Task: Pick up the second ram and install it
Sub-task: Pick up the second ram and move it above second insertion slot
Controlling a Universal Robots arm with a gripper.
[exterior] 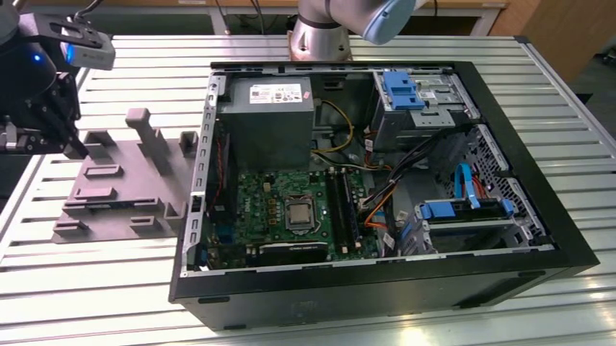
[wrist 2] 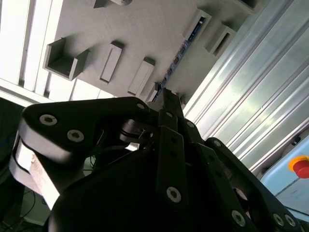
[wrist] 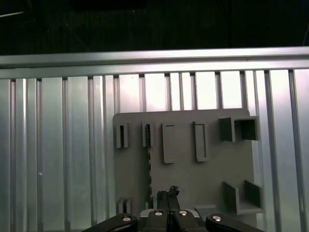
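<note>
The gripper (wrist: 166, 197) is found with its jaws drawn together and nothing held between them. Its tips are poised over the grey holder (wrist: 203, 183), just beside the second ram (wrist: 148, 166), which stands on edge along the holder and is not yet gripped. For a sound pick, it is judged that the jaws must be parted and centred across the stick's two flat faces, squared to its length. They should be closed on its upper edge only, clear of the holder's posts, and the stick drawn straight upward so it is not bent. The wrist is pointed downward over the holder at the exterior view's far left, well apart from the open computer case (exterior: 385, 295) on the slatted table (exterior: 115, 288).
</note>
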